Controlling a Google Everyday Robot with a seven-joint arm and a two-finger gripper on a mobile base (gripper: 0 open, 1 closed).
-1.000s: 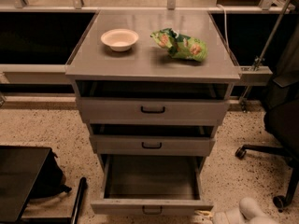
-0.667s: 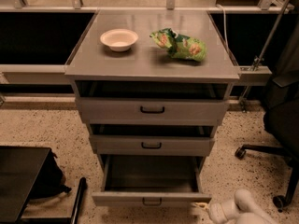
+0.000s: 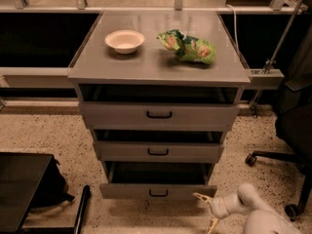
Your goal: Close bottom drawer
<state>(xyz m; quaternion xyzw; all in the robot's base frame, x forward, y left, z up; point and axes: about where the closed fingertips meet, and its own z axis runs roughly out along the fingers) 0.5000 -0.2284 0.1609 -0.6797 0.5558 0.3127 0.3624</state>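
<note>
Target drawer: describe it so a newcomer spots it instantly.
Find the grey cabinet holding a bowl and snack bag. Its lowest drawer is the target. Unlike the top drawer and middle drawer, it has the claw near its right corner.

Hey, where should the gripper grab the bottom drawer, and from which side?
Take the small dark pull handle centred on the flat front of the bottom drawer, coming straight from the front: nothing else protrudes. The gripper sits by its right corner.

White bowl (image 3: 125,41) beside green snack bag (image 3: 187,47) — black office chair (image 3: 295,126) at right
</note>
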